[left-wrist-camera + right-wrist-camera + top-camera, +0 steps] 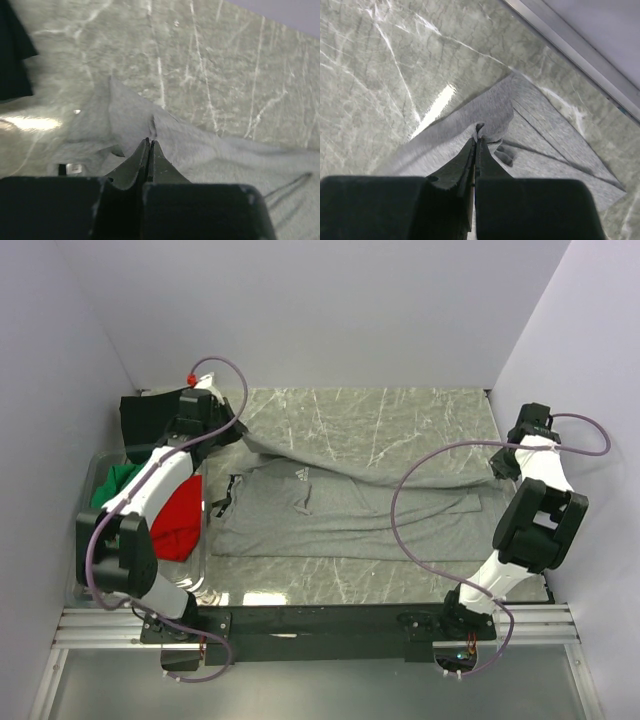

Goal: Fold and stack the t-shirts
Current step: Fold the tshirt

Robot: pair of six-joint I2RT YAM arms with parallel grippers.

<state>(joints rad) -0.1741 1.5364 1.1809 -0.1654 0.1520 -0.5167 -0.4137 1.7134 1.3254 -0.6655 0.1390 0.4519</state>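
One grey t-shirt [340, 510] lies crosswise, collar pointing left.

The marbled table [400, 412] bears the grey t-shirt [350, 520] and a clear bin [203, 565].

Even, diffuse overhead light; glare patches on glossy table [400, 410]; soft shadow under grey t-shirt [350, 520] fold. Wrist views slightly soft, perhaps motion blur; foreground dark
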